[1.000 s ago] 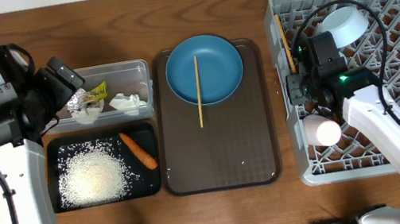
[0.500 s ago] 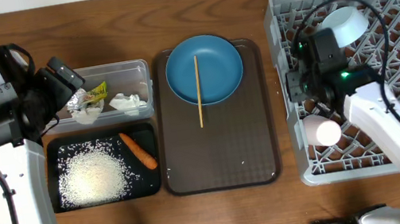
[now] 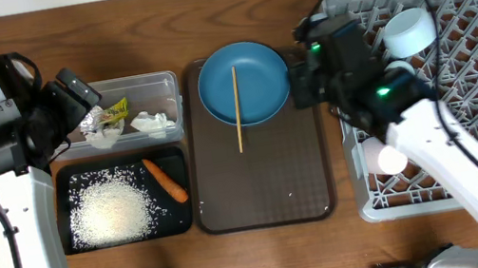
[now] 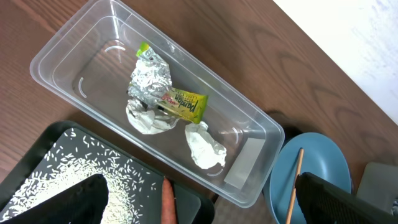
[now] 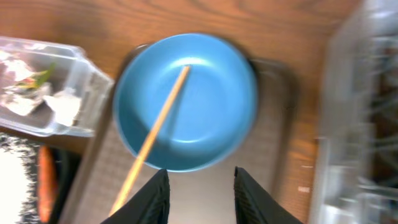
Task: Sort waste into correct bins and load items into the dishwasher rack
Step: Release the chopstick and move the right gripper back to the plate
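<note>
The blue plate (image 3: 254, 74) (image 5: 205, 93) lies at the back of the brown serving tray (image 3: 262, 188), with one chopstick (image 3: 237, 110) (image 5: 155, 140) across it. My right gripper (image 3: 299, 86) (image 5: 202, 196) hovers open and empty just right of the plate. In the dishwasher rack (image 3: 475, 106) stand a white bowl (image 3: 408, 30) and a white cup (image 3: 385, 157). The clear tub (image 3: 163, 80) (image 4: 74, 56) holds a tissue (image 4: 205, 146) and a yellow-green wrapper (image 4: 181, 104). Rice (image 3: 112, 212) and a carrot (image 3: 165, 179) lie in the black tray (image 3: 175, 216). My left gripper (image 3: 87, 98) (image 4: 208, 211) hangs wide open over the tub's left end.
A crumpled foil piece (image 4: 151, 78) also lies in the tub. The rack's left wall (image 5: 348, 124) rises just right of my right gripper. Bare wooden tabletop (image 3: 229, 10) runs along the back.
My right arm has swung left from the rack's left edge to beside the blue plate, its jaws spreading. The left arm has not moved.
</note>
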Motion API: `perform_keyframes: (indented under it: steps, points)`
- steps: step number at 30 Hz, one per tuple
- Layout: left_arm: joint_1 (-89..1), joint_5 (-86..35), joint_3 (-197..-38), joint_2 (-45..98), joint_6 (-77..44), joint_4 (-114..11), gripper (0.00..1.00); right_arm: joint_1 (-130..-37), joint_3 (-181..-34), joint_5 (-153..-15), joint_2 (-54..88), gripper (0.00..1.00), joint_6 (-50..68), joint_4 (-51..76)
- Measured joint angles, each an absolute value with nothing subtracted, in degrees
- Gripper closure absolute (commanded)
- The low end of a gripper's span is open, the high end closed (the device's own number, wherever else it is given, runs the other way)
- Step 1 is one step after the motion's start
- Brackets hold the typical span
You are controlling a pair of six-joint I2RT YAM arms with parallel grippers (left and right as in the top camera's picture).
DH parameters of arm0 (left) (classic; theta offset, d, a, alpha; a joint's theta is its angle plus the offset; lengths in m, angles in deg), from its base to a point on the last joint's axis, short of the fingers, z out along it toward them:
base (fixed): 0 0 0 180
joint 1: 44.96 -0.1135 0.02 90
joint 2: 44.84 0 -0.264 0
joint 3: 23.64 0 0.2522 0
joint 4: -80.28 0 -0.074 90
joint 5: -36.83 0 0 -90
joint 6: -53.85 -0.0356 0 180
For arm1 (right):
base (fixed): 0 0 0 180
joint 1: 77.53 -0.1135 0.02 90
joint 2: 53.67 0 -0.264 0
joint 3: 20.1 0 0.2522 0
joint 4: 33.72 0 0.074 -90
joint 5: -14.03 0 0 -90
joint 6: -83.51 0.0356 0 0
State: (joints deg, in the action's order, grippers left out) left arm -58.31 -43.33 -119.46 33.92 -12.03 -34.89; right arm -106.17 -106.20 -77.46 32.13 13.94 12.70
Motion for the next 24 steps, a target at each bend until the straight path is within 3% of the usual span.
perform_keyframes:
  steps: [4, 13, 24]
  points:
    - [-58.31, -43.33, -119.46, 33.92, -12.03, -34.89, 0.02, -111.03, -106.2, -77.42, 37.18, 0.59, 20.34, 9.8]
    - [-58.31, -43.33, -119.46, 33.92, -12.03, -34.89, 0.02, -121.17, -106.17, -76.37, 48.52, 0.58, 27.71, 5.89]
    - [-58.31, -43.3, -119.46, 33.92, -12.05, -34.89, 0.02, -122.35, -106.17, -73.16, 51.6, 0.58, 30.53, 5.86]
